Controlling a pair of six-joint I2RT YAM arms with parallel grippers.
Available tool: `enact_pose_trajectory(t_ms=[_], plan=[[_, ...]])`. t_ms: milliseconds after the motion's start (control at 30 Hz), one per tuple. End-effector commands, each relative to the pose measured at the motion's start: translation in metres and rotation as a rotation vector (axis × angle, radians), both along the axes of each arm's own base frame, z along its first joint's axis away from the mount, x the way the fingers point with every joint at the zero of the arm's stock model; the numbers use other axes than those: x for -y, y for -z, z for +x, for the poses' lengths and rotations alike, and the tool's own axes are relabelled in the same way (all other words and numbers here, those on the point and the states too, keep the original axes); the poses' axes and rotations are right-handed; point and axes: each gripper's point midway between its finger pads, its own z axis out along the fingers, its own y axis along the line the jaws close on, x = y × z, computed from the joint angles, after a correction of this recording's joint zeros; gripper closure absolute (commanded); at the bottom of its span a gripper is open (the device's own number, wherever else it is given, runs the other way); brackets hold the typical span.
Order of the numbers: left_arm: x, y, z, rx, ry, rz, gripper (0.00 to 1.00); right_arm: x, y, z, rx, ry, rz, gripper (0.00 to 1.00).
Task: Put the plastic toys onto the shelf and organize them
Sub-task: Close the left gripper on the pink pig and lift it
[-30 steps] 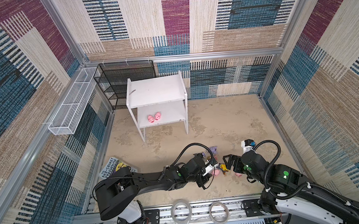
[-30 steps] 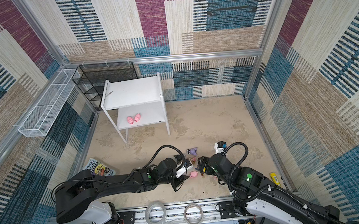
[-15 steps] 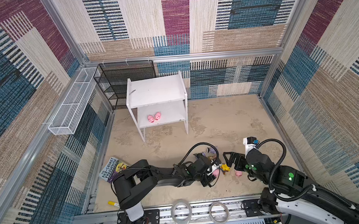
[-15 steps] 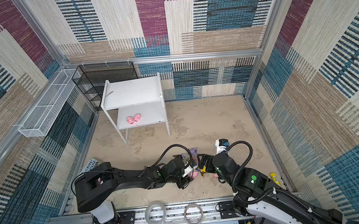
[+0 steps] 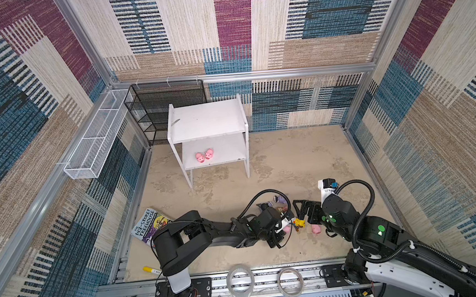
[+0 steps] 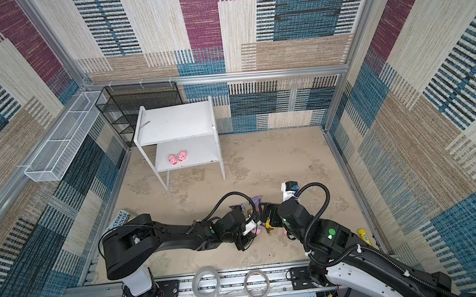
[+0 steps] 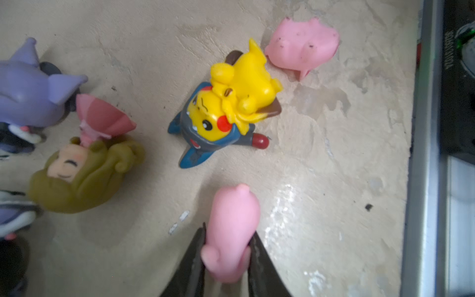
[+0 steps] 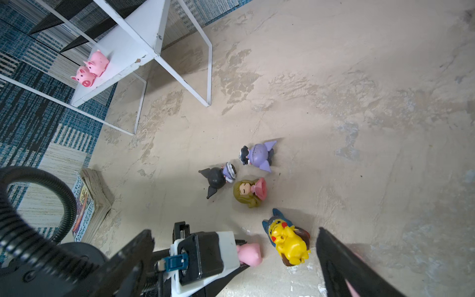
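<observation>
Beige floor [image 5: 289, 157] open ahead of shelf [image 5: 206, 120]; left gripper [image 7: 228, 239] clamps pink pig [image 7: 232, 218]; right gripper [image 5: 301, 214] spread wide.

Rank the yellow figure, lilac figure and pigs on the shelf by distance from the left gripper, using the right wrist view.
1. Yellow figure, right beside it on the floor.
2. Lilac figure, mid-floor.
3. Pigs, on the shelf lower tier, farthest.

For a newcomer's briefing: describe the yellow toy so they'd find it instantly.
Find the white shelf at the back, then the toy cluster on the floor in front of it. The yellow toy lies there: the only yellow one, wearing a blue hood.
</observation>
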Motion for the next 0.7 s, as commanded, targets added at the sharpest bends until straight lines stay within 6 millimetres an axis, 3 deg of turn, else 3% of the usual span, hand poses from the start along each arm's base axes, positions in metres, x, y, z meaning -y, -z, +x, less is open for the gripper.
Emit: enact_pose_trajectory(t_ms=[0,133,267,533,667], plan=[[-0.003,-0.011,0.001,0.022,-0.005,-0.013,0.73,-0.002,-0.022,0.006,0.079,-0.007,0.017,0.0],[-0.027,-0.024,0.002,0.042,-0.068,-0.006,0.73,-0.001,-0.031,0.013,0.115,0.001,-0.032,0.0],[-0.059,-0.054,0.015,0.104,-0.167,0.029,0.73,-0.014,-0.041,0.024,0.17,-0.027,-0.055,0.01],[-0.123,-0.131,0.094,0.11,-0.536,-0.048,0.72,-0.037,-0.042,0.032,0.248,-0.118,-0.079,0.0],[-0.134,-0.157,0.121,0.141,-0.622,-0.091,0.72,-0.064,-0.043,0.031,0.318,-0.243,-0.036,0.0]])
